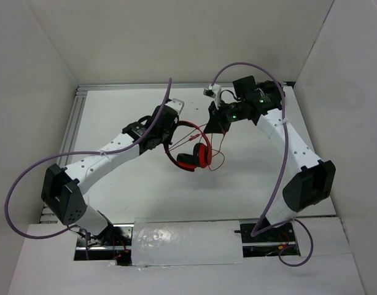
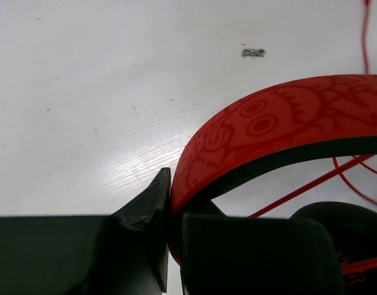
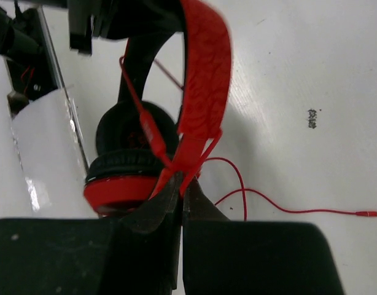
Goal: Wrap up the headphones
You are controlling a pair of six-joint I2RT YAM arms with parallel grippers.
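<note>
The left fingers (image 2: 148,208) clench the headband (image 2: 280,117) of the red headphones (image 1: 190,150), steadying them between the arms over the middle of the tabletop (image 1: 145,190). The right fingers (image 3: 155,212) are pinched shut on the thin cable (image 3: 268,200) beside the band, probably to lead it around. The plug (image 3: 368,213) trails loose on the tabletop.

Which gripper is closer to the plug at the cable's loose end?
Right. The right gripper pinches the thin cable of the red over-ear headphones, the plug lying beside it; the left gripper clamps the headband's far side.
</note>
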